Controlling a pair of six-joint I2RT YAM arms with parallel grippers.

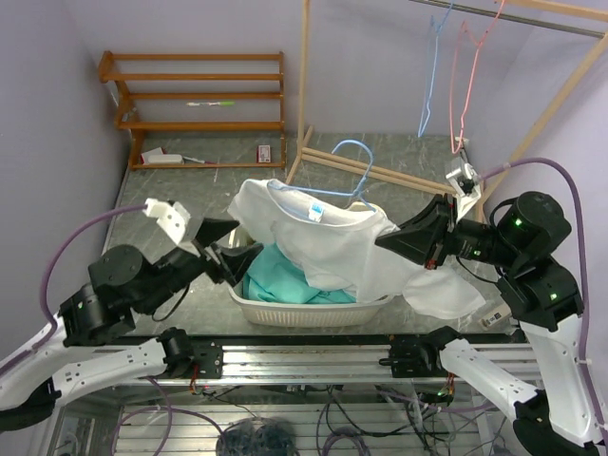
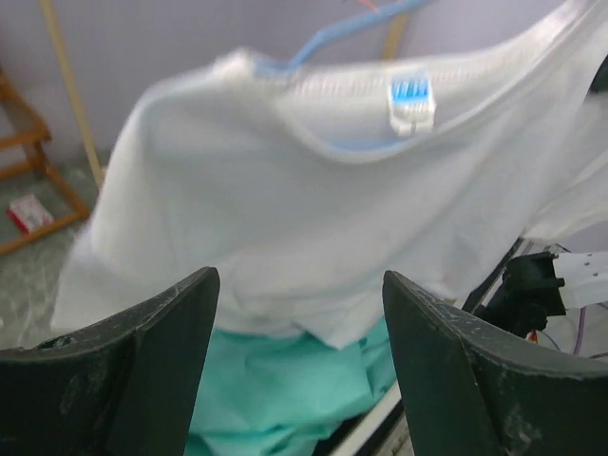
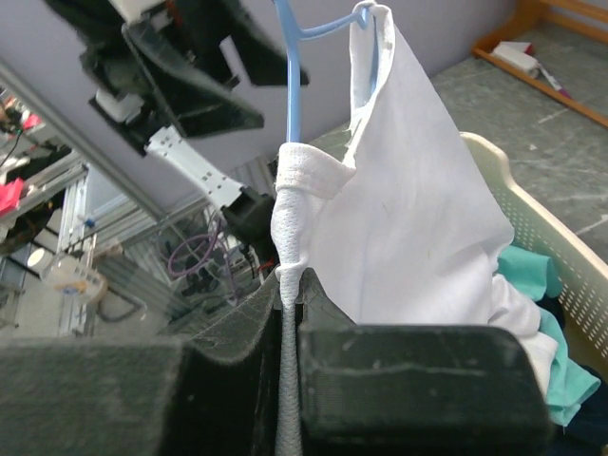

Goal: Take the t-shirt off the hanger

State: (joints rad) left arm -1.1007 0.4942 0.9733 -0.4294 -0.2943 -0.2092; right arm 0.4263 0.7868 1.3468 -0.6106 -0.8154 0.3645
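Note:
A white t-shirt point(image 1: 328, 249) hangs on a light blue hanger point(image 1: 357, 160) above a white laundry basket point(image 1: 313, 310). My right gripper point(image 1: 388, 239) is shut on the shirt's right shoulder, with the hanger wire point(image 3: 292, 76) rising just beyond it. My left gripper point(image 1: 231, 245) is open and empty, just left of the shirt's left shoulder. In the left wrist view the shirt point(image 2: 285, 209) fills the space ahead of the open fingers point(image 2: 171, 332), with its blue neck label point(image 2: 410, 103) showing.
Teal clothing point(image 1: 285, 275) lies in the basket under the shirt. A wooden clothes rack point(image 1: 313, 95) with pink and blue hangers point(image 1: 465, 66) stands behind. A wooden shelf point(image 1: 195, 104) is at the back left.

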